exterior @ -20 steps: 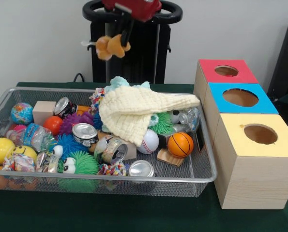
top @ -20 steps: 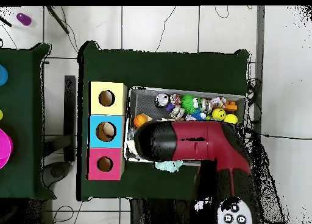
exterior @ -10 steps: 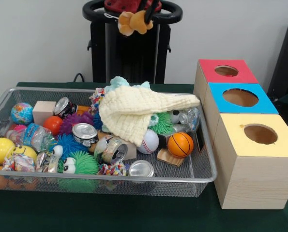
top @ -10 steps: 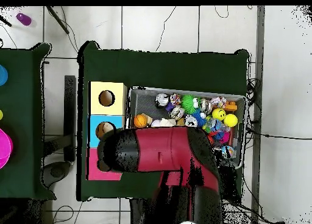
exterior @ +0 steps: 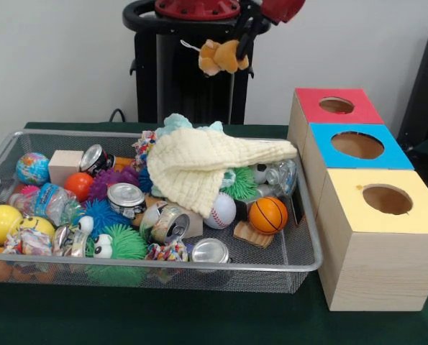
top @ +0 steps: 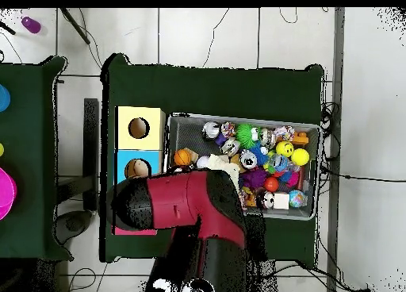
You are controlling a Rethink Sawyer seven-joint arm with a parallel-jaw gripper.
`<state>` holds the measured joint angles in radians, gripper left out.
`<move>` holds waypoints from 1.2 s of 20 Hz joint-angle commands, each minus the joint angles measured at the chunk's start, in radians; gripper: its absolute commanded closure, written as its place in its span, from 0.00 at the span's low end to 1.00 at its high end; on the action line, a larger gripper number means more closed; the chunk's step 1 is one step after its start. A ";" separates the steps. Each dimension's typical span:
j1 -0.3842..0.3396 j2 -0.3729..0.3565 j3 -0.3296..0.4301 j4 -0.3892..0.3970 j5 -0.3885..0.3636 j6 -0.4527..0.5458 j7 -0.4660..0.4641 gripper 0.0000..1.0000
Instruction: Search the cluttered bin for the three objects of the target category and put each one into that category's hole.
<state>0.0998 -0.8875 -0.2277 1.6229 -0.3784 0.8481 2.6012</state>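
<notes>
My gripper [exterior: 237,52] hangs high at the top of the front view, shut on a small orange-tan plush animal [exterior: 221,57]. It is above the wire mesh bin [exterior: 303,259], left of the pale wooden box. The red-surround hole [exterior: 337,105] is the farthest of the box's three openings and stands open. In the overhead view the red arm [top: 190,205] covers the red section and the gripper. The bin [top: 313,130] holds several toys. No other plush animal shows clearly among the clutter.
A cream knitted cloth [exterior: 206,162] drapes over the bin's middle. Around it lie spiky rubber balls [exterior: 124,243], cans [exterior: 125,198], a basketball [exterior: 268,214], a baseball [exterior: 221,210] and a wooden block [exterior: 64,165]. The blue-surround hole [exterior: 357,145] and yellow-surround hole [exterior: 387,199] are nearer.
The gripper with the plush animal has moved right toward the wooden box in the front view. In the overhead view the arm has swung left, uncovering the bin and covering the red section.
</notes>
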 commanded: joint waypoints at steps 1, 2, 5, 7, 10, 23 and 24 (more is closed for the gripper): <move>0.062 0.151 -0.080 0.038 0.001 -0.108 0.372 1.00; 0.078 0.155 -0.087 0.039 0.004 -0.091 0.371 1.00; 0.130 0.166 -0.107 0.032 0.026 -0.037 0.395 1.00; 0.165 0.175 -0.119 0.013 0.043 0.005 0.412 1.00; 0.224 0.202 -0.130 -0.066 0.095 0.124 0.447 1.00; 0.263 0.268 -0.159 -0.286 0.221 0.387 0.405 1.00; 0.264 0.271 -0.161 -0.286 0.223 0.384 0.404 1.00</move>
<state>0.3793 -0.6622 -0.3852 1.4244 -0.2034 1.1773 2.7360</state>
